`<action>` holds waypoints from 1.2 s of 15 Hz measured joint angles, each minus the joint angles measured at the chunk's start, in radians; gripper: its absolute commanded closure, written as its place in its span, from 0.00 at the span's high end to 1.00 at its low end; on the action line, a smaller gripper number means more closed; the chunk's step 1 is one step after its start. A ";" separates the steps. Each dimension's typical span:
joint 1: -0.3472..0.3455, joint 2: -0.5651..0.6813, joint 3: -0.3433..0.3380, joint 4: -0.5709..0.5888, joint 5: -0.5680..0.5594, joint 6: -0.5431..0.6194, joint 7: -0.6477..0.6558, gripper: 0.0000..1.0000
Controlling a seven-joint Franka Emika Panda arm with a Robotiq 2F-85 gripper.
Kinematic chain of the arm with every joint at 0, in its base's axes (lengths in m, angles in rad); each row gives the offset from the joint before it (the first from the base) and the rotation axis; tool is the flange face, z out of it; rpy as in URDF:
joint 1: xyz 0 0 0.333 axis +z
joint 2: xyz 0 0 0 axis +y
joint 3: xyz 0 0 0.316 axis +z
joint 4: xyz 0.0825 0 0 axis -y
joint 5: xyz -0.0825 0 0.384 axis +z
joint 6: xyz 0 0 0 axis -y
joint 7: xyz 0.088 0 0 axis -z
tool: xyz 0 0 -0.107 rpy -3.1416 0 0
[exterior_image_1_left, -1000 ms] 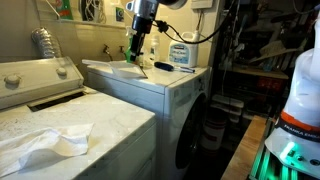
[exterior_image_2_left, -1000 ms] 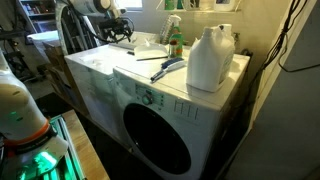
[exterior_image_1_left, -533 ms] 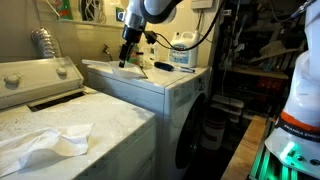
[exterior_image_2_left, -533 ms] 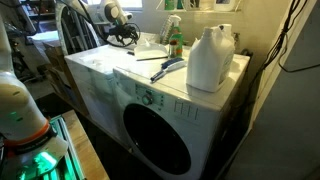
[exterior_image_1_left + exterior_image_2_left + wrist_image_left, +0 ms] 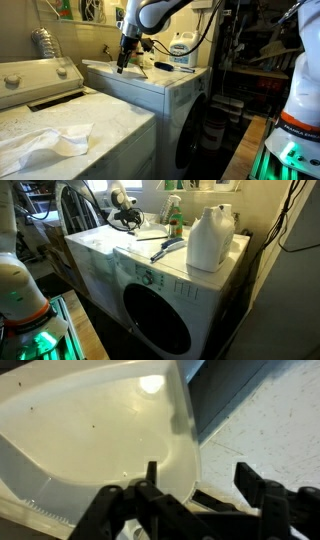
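Observation:
My gripper (image 5: pixel 198 485) is open, its two black fingers straddling the right rim of a translucent white plastic dustpan (image 5: pixel 90 430) that lies on the speckled white top of a washing machine (image 5: pixel 270 430). The fingers do not press on the rim. In both exterior views the gripper (image 5: pixel 122 62) (image 5: pixel 125 220) hangs low over the back part of the machine top (image 5: pixel 150 80) (image 5: pixel 105 248), pointing down. The dustpan is hard to make out there.
A large white detergent jug (image 5: pixel 210 238) (image 5: pixel 181 50) and a green bottle (image 5: pixel 176 222) stand on the machine top, with a dark-handled brush (image 5: pixel 167 248) lying between them. A white cloth (image 5: pixel 45 143) lies on the neighbouring machine. A round front door (image 5: pixel 158 320) faces out.
The gripper has moved sideways along the machine top, away from the jug, and lowered onto the dustpan's rim. Nothing else has moved.

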 measured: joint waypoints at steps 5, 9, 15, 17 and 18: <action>0.014 0.035 -0.013 0.024 -0.044 0.004 0.010 0.22; 0.030 0.047 -0.028 0.038 -0.082 0.005 0.035 0.00; 0.032 0.047 -0.035 0.045 -0.090 0.048 0.057 0.01; 0.030 0.046 -0.035 0.033 -0.086 0.085 0.057 0.02; 0.027 0.044 -0.034 0.023 -0.081 0.113 0.057 0.02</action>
